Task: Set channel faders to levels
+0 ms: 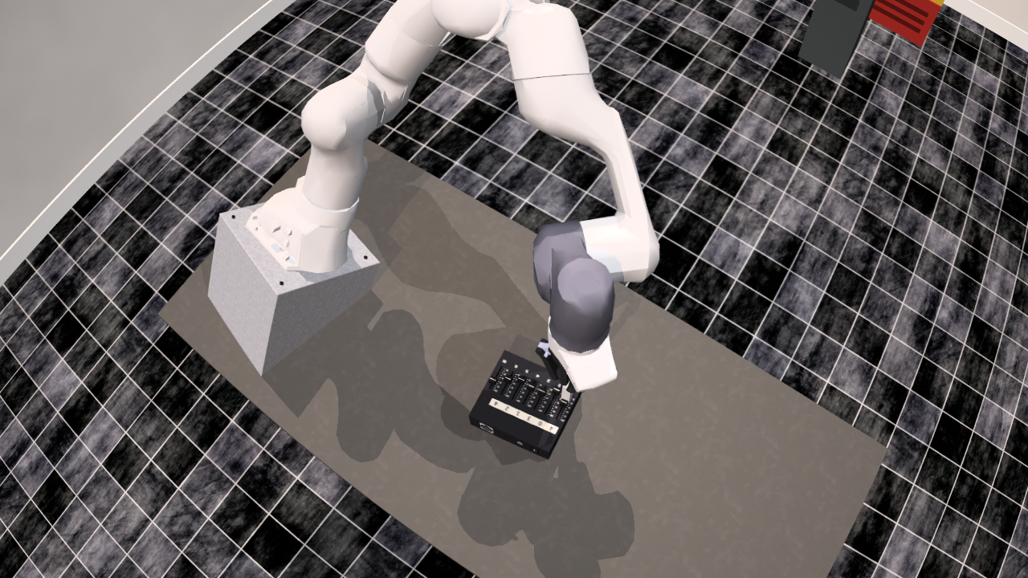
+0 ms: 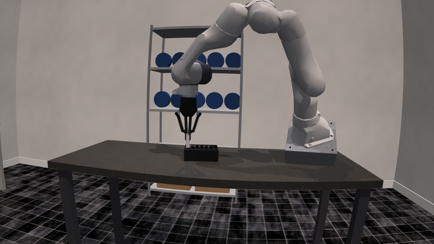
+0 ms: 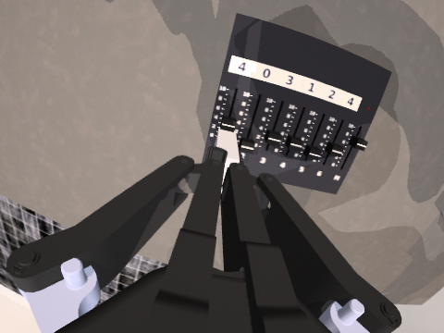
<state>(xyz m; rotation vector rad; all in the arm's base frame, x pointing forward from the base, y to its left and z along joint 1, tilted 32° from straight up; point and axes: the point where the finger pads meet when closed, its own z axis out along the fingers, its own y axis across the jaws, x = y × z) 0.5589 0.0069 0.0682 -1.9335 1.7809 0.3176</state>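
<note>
Lighting desk (image 2: 201,154) stands on tabletop (image 2: 121,157), mid-length, well apart from arm base (image 2: 310,151). Hand (image 3: 225,154) pinched fully closed, holding nothing; pale fingertips rest at cap of first channel fader (image 3: 228,126), under tape (image 3: 294,83) reading 4 0 3 1 2 4. Master fader (image 3: 359,143) at far end of row.

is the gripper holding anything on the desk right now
Nothing is held. The gripper is shut on itself, its closed fingertips pressing against the cap of the first channel fader rather than clamping it.
</note>
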